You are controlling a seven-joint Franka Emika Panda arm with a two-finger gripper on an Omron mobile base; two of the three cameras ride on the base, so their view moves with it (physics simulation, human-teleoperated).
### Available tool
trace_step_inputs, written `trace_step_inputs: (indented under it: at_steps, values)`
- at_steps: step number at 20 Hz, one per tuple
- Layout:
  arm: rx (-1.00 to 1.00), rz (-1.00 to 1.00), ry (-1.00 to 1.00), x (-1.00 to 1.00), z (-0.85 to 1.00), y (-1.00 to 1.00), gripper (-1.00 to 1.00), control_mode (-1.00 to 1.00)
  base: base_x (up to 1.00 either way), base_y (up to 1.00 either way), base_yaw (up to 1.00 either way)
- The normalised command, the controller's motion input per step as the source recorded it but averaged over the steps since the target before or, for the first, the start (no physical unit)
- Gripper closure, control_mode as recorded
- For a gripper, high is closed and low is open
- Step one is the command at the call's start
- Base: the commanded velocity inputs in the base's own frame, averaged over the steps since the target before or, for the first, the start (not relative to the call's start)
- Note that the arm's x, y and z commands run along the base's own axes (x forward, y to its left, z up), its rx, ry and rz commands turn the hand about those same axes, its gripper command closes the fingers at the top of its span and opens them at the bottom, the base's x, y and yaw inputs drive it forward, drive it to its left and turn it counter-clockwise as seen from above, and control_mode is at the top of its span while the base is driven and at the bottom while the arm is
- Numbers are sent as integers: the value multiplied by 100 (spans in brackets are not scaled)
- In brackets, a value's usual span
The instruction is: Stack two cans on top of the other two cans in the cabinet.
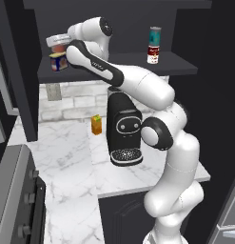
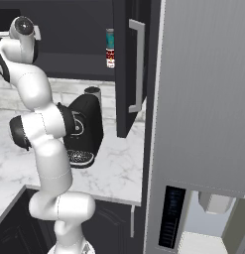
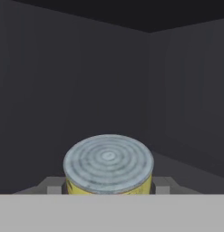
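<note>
White arm (image 1: 138,83) reaches up into the dark cabinet (image 1: 181,66), gripper (image 1: 59,45) closed on the red-orange can (image 1: 58,47) directly above the blue tin (image 1: 58,62); marble counter (image 1: 66,157) lies below.

Flat even rendered light, dim cabinet (image 1: 181,66) interior, soft shadows, slightly blurry, no glare

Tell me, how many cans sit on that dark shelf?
4: a small red-orange can atop a blue tin at left, a teal can atop a red-and-white can at right.
</note>
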Motion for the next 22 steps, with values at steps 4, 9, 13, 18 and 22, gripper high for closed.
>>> trace_step_inputs:
  at_steps: [4,9,13,18,22]
  values:
    - [0,0,0,0,0,0,100,-100,0,0,0]
    - [0,0,0,-15,0,-6,100,-100,0,0,0]
    - [0,0,0,-21,1,-1,100,-100,0,0,0]
    - [-1,0,0,-18,1,0,100,-100,0,0,0]
    - [-3,0,0,-6,2,0,100,-100,0,0,0]
